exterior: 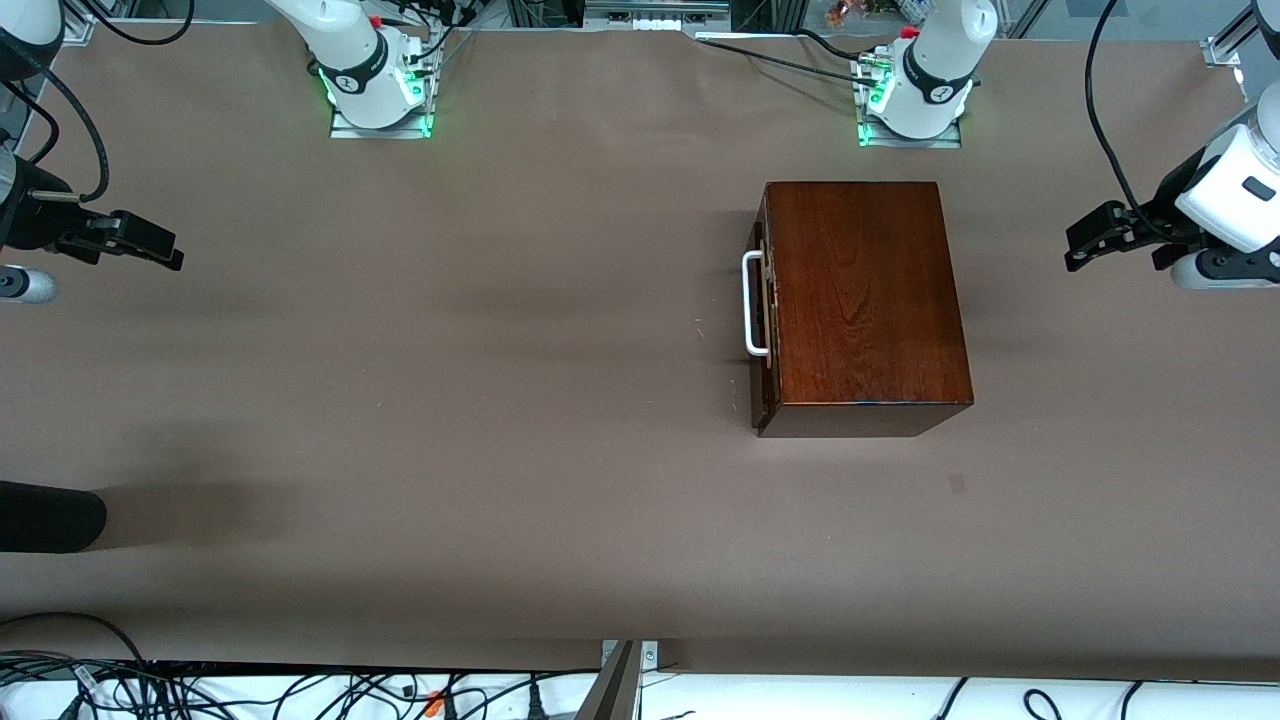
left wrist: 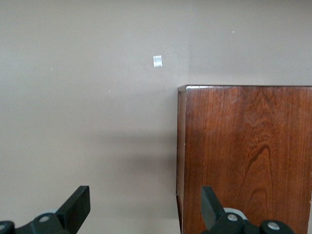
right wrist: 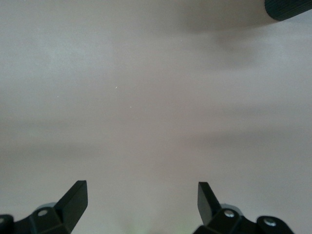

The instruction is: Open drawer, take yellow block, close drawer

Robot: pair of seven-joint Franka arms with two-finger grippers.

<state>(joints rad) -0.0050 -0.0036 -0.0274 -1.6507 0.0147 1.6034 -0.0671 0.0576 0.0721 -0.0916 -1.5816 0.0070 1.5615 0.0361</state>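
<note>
Hovering with fingers spread and empty, the left gripper hangs over the table at its own arm's end, and the right gripper does likewise at the other end. Between them, toward the left arm, stands the wooden box, its drawer shut, white handle facing the right arm.

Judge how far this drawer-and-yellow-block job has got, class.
Nothing looks done: the drawer is shut, its white handle untouched. No yellow block shows. The left gripper and right gripper hang open over bare table, holding nothing. Opening, taking and closing all remain.
</note>
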